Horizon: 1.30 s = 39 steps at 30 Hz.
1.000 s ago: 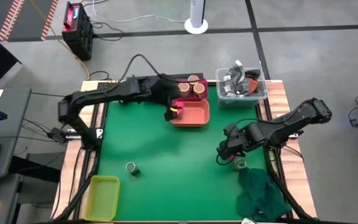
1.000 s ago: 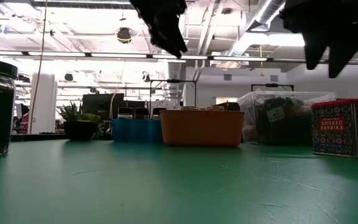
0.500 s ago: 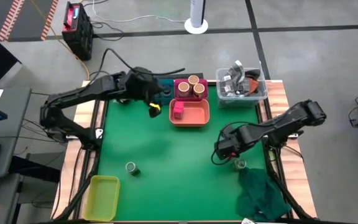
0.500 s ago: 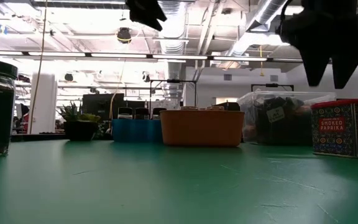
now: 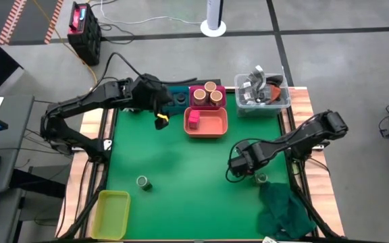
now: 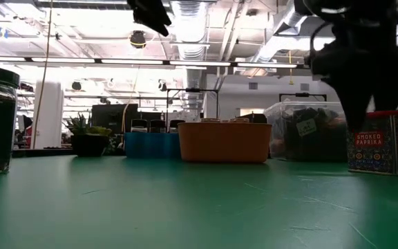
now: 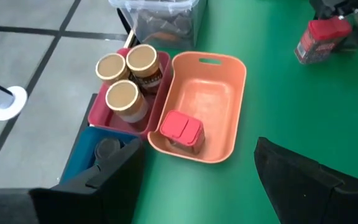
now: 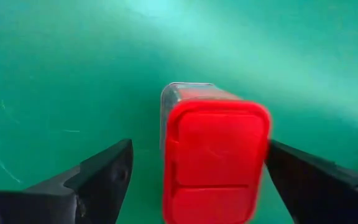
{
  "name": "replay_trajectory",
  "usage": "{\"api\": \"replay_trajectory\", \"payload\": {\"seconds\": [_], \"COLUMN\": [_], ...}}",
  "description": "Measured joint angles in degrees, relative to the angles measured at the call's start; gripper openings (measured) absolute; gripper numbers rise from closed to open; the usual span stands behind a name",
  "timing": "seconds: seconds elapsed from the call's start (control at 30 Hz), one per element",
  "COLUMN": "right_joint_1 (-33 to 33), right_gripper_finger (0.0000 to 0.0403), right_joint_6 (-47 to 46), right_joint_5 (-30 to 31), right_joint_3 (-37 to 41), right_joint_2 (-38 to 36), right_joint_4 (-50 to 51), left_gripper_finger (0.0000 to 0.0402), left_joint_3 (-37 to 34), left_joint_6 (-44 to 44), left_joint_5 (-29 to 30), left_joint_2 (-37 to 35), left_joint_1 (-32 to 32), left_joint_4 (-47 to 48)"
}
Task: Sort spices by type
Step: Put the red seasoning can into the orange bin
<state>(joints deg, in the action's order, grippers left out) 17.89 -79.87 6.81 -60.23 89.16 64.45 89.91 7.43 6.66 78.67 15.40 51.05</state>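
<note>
red-lidded square paprika box [image 8: 215, 160]

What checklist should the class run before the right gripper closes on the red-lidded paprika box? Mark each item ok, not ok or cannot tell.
1. Right gripper fingers open either side of the paprika box: ok.
2. Box standing upright on the green table: ok.
3. Fingers low enough for a firm grip: cannot tell.
4. Orange tray has room beside the pink box already in it: ok.
5. Left gripper away from the tray's opening: ok, it is beside the tray, empty.
</note>
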Motion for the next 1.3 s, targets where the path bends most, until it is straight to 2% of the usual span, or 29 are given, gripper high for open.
{"api": "replay_trajectory", "payload": {"seconds": [0.33, 0.73, 1.13, 1.3], "right_joint_1": [-2.88, -6.71, -14.07, -17.64], "right_gripper_finger": [0.0359, 0.0238, 0.023, 0.0231], "right_joint_6": [1.82, 6.78, 15.42, 18.54], "right_joint_5": [-0.03, -4.03, -3.59, -1.3], "right_joint_3": [5.61, 5.68, -6.19, -12.97], "right_joint_2": [0.59, -1.08, -2.33, -2.33], "right_joint_4": [-11.14, -10.18, -4.41, -5.61], "left_gripper_finger": [0.029, 0.029, 0.029, 0.029], "left_joint_3": [0.0, 0.0, 0.0, -0.45], "left_joint_6": [0.01, 2.39, 2.61, 2.63], "left_joint_5": [-1.91, -0.72, -0.68, -3.34], "left_joint_2": [0.0, 0.0, -0.41, -0.42], "left_joint_1": [-0.02, 0.03, 2.71, 3.95], "left_joint_4": [0.68, 3.29, 1.99, 1.17]}}
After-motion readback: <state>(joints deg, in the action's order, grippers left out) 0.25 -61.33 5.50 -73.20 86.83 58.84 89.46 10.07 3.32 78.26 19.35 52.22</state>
